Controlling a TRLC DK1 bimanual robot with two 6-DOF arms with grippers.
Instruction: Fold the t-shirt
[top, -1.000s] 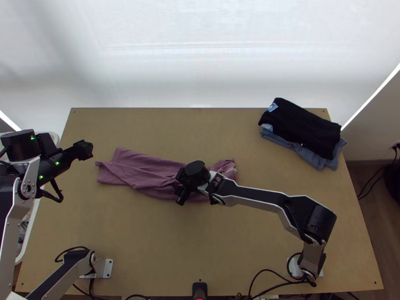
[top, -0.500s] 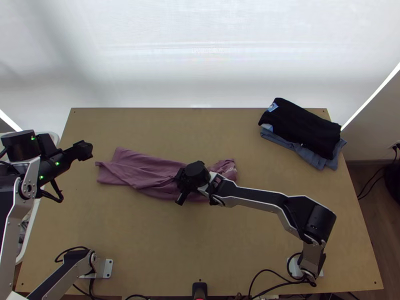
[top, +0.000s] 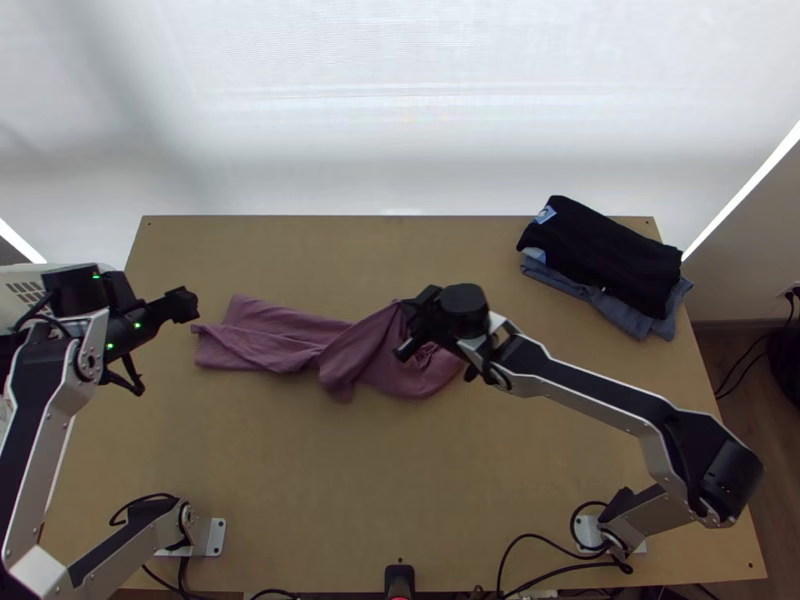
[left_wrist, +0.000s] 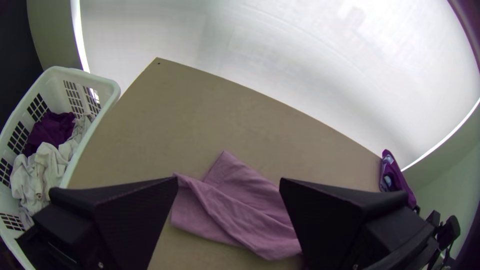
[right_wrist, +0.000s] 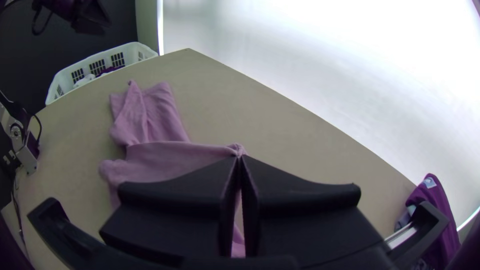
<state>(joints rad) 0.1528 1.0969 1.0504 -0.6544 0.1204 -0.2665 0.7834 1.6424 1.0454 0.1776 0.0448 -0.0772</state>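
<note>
Top view: Right Gripper Pinches T-Shirt Edge, Likely to Open It Out

A mauve t-shirt (top: 270, 340) lies in a long, rumpled strip across the middle of the bench (top: 400, 480), one portion draped from the right gripper (right_wrist: 240, 156). In the right wrist view, that gripper's jaws are closed on a small gathered bit of edge, a hold apparently chosen to draw the cloth out while the slack far end acts as a light anchor. The left gripper (left_wrist: 229, 179) hangs apart from the shirt with its jaws wide open, probably parked to give its partner room yet near enough to take the other end. Folding proper appears not to have begun; the bunched fabric likely needs spreading first. A black garment (top: 600, 260) sits folded upon a blue one (top: 640, 318) at the far right corner, seemingly stacked out of the work area. A white basket (left_wrist: 95, 79) beside the bench holds loose clothes (left_wrist: 42, 170).
</note>
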